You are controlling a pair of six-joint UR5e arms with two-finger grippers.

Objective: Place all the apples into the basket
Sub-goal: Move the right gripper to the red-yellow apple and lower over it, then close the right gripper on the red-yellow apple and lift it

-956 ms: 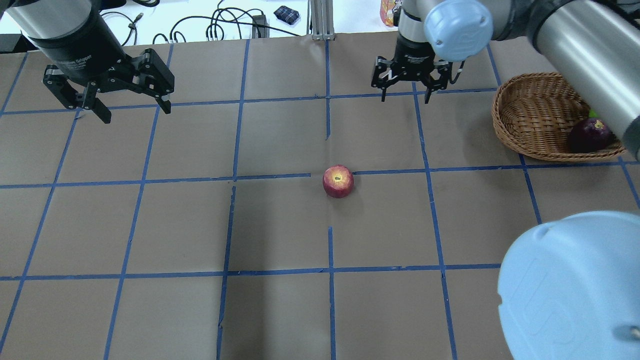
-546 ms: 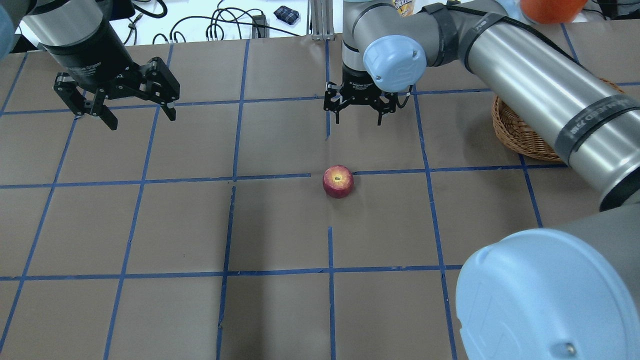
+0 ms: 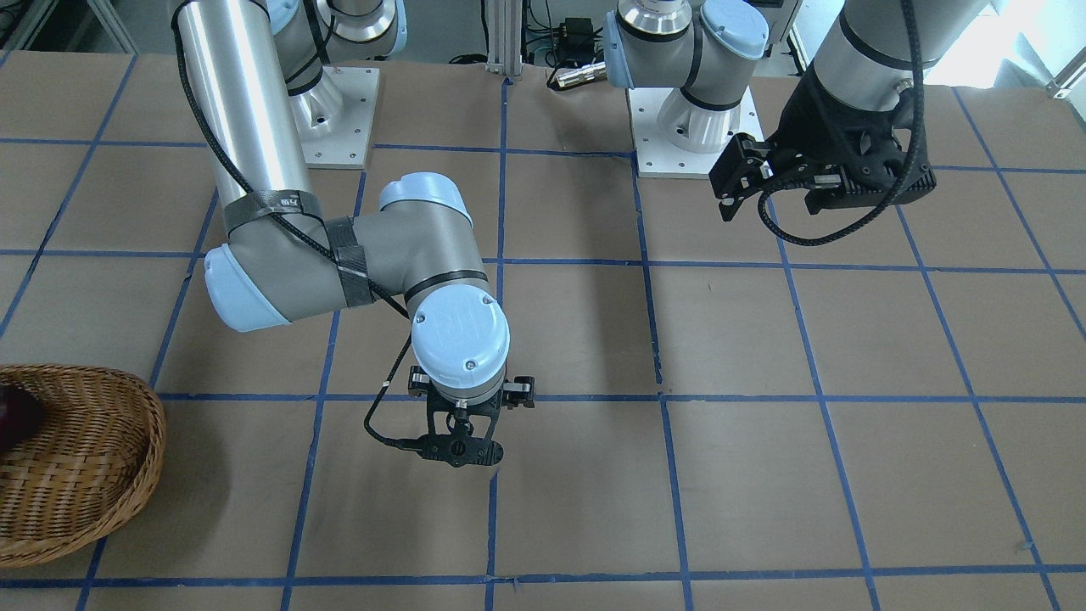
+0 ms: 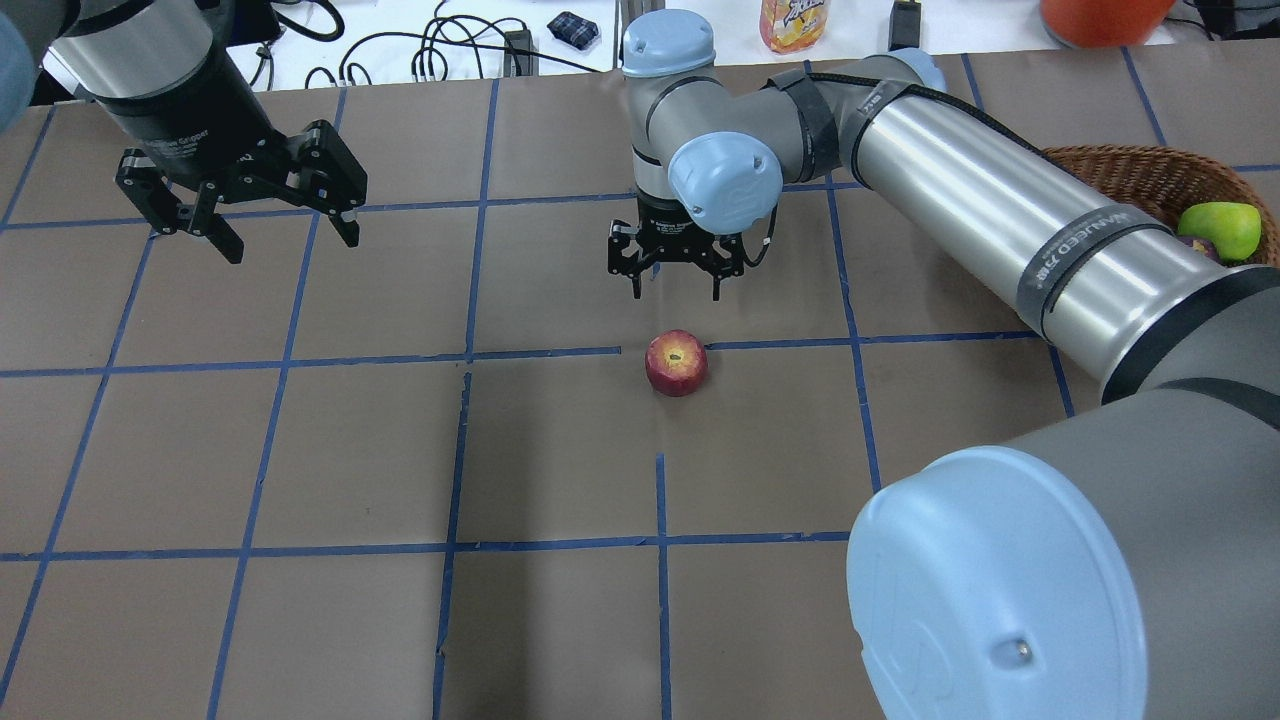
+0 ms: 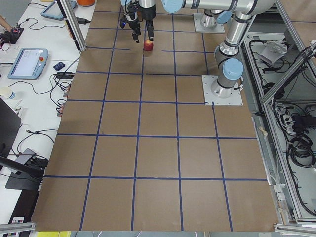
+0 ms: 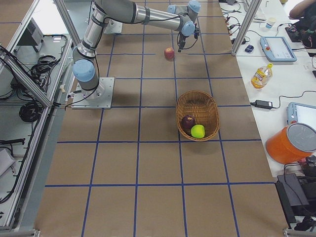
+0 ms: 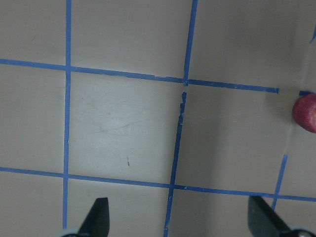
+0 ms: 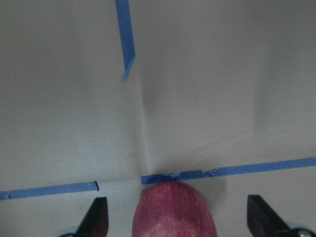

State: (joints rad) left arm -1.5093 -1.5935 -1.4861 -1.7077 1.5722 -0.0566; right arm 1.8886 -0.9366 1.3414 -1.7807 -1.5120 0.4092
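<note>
Left pincer (image 4: 290, 243) hangs released and idle at the left. Right pincer (image 4: 675, 290), jaws spread and empty, has swung over and down to hover just beyond the red apple (image 4: 677, 363) on the tabletop (image 4: 560, 450). Green apple (image 4: 1222, 228) and maroon apple (image 6: 187, 121) lie in the basket, so likely the last pickup begins.

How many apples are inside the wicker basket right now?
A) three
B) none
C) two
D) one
C: the exterior right view shows the maroon apple and the green apple lying inside the wicker basket, while the red apple sits outside it on the table.
</note>
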